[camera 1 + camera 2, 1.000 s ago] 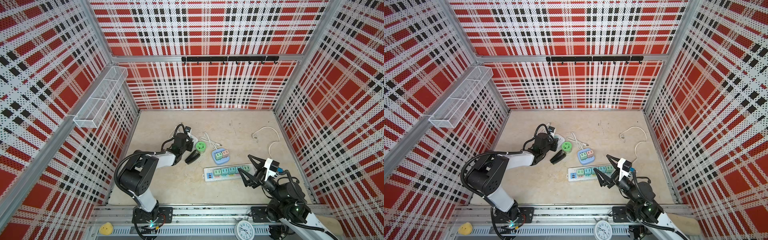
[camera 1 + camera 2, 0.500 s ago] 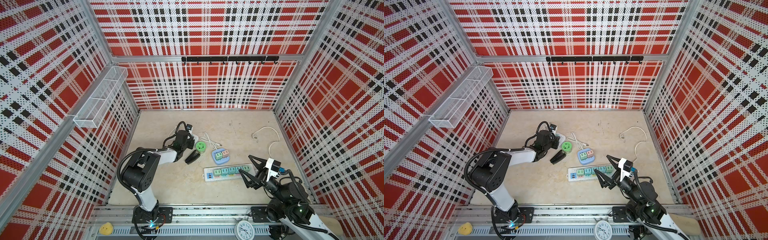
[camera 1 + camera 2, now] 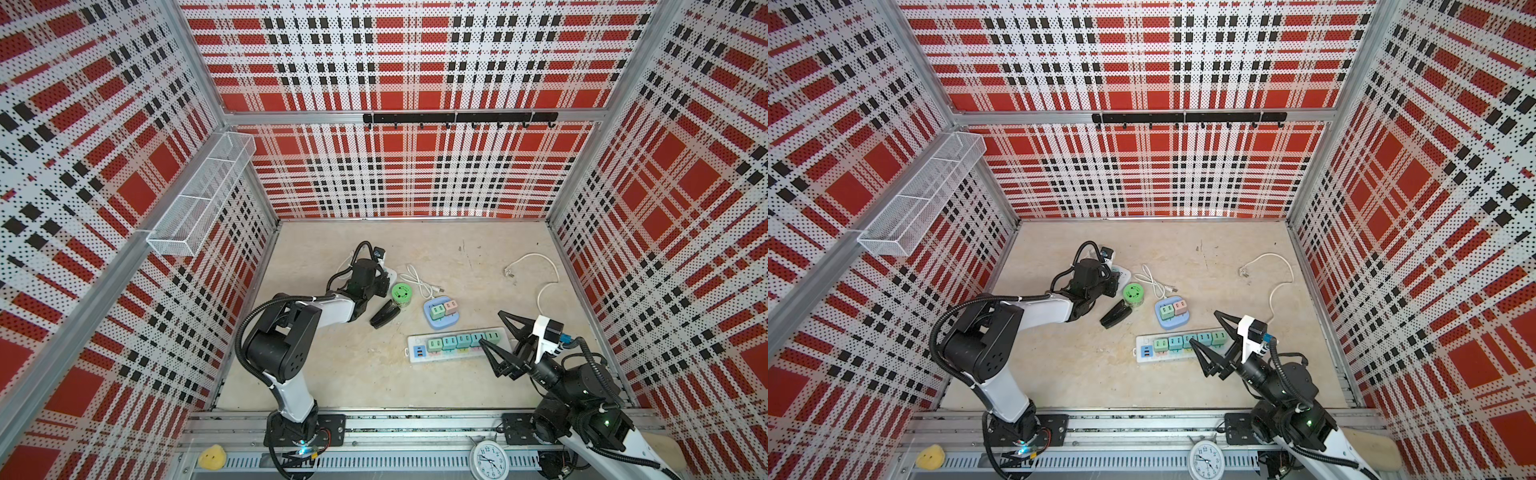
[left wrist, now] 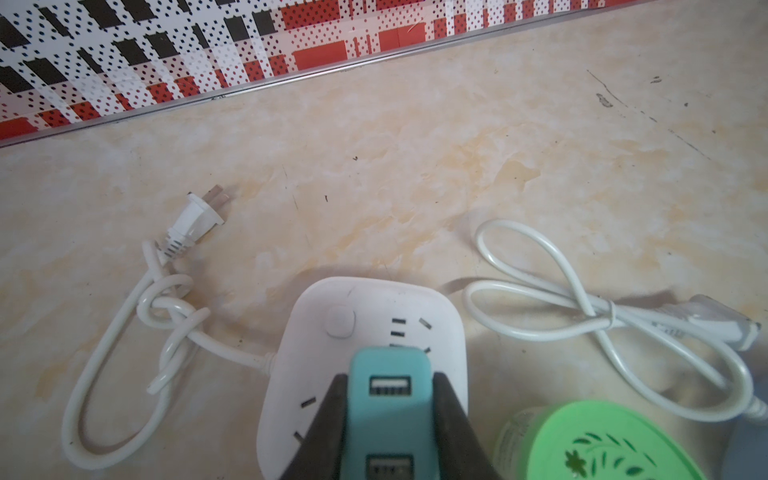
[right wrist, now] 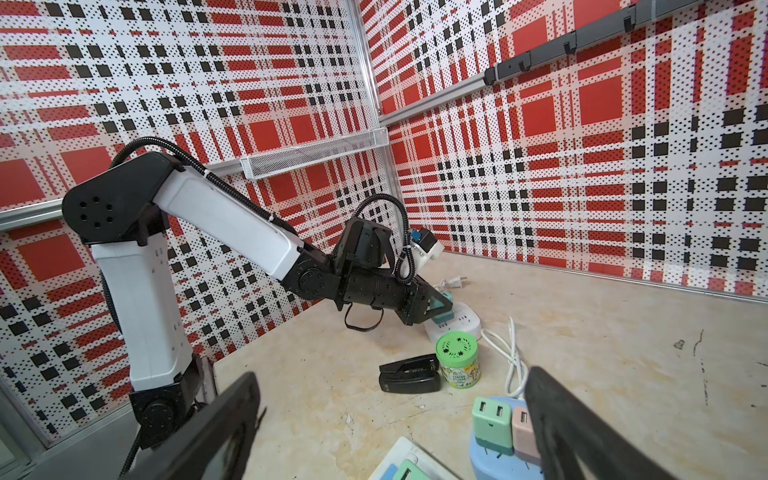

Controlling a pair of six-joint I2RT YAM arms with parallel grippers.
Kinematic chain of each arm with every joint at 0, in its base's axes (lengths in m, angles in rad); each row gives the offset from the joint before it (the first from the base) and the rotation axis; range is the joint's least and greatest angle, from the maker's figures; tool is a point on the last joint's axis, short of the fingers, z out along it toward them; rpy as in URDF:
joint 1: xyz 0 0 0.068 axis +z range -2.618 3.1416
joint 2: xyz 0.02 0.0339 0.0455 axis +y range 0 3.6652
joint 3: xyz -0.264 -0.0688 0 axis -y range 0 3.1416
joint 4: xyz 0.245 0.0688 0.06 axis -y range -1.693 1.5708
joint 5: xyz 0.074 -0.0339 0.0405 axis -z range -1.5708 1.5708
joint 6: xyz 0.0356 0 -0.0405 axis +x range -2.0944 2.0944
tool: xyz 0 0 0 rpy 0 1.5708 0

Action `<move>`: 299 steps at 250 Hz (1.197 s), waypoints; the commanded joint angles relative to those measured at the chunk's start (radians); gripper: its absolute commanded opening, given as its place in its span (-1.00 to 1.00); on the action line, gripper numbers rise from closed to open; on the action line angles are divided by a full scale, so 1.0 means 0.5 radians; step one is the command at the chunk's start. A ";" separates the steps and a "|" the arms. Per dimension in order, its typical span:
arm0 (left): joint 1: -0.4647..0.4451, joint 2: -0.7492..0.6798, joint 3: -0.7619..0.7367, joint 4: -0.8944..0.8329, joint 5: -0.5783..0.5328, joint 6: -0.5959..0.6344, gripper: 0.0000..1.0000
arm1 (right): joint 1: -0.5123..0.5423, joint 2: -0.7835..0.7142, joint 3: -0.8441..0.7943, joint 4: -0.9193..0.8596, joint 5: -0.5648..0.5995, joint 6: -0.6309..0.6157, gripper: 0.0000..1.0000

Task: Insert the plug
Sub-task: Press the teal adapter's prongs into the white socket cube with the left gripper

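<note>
In both top views the left gripper [image 3: 381, 284] has crept back over the white socket [image 3: 392, 274] since a second ago; the right gripper [image 3: 491, 328] hangs splayed above the strip [image 3: 413, 344]. Left wrist view: fingers [image 4: 332, 415] clamp a teal plug [image 4: 388, 399] with two USB ports, just over the socket [image 4: 365, 307]. Right wrist view: left arm [image 5: 232, 232] stretched low, plug [image 5: 441, 319] tilted.

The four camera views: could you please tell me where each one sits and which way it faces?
Top views: high over the front edge, looking down onto the table; left arm and right arm both show.
Left wrist: on the left arm, looking down past the left gripper, shut on the teal charger, at the white socket block.
Right wrist: on the right arm, looking across at the left arm; fingers of the open right gripper show.
Shared: the green canister shows in every view.
</note>
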 commanded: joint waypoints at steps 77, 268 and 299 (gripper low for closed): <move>-0.132 0.175 -0.112 0.116 -0.057 -0.192 -1.00 | 0.000 -0.037 0.082 0.033 0.004 0.044 1.00; -0.329 0.319 -0.232 0.069 -0.309 -0.374 -1.00 | -0.001 0.154 0.204 -0.093 0.344 0.019 1.00; -0.309 0.291 -0.254 0.142 -0.251 -0.422 -1.00 | -0.001 0.272 0.260 -0.103 0.352 0.011 1.00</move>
